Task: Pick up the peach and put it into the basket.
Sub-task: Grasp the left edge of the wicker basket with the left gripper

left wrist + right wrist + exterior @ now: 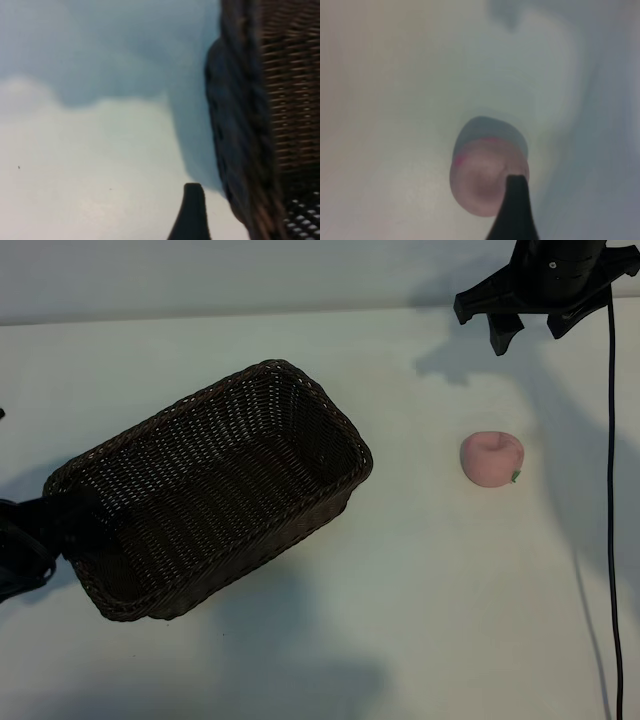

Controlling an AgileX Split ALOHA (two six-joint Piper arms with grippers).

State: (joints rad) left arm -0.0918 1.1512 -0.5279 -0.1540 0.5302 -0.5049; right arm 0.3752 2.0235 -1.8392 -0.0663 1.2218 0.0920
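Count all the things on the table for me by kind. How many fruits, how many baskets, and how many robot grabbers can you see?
Fruits: 1, the pink peach
Baskets: 1, the brown basket
Robot grabbers: 2, the left gripper by the basket's end and the right gripper beyond the peach
Total: 4

A bare white table (420,620), a black cable (611,490) trailing down it, robot arms at both edges: a lab test bench.
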